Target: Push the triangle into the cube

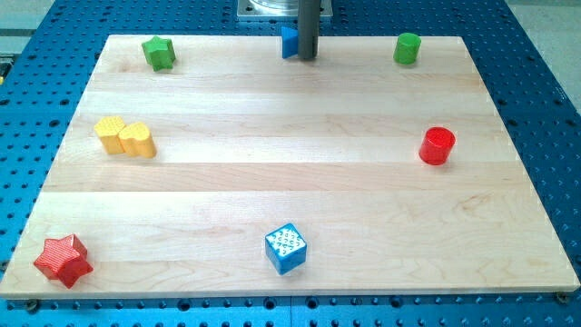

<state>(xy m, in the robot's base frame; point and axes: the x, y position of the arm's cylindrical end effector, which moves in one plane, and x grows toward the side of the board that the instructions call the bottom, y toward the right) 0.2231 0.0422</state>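
Observation:
A blue triangle block [289, 42] lies at the board's top edge, near the middle. My tip [308, 57] stands right against its right side, partly hiding it. A blue cube [286, 248] with a white dotted top sits near the view's bottom, almost straight below the triangle and far from it.
A green star [158, 52] is at the top left, a green cylinder [407, 48] at the top right, a red cylinder [438, 145] at the right. Two yellow blocks [125, 137] touch at the left. A red star [64, 261] is at the bottom left. Wooden board [290, 163] on blue perforated table.

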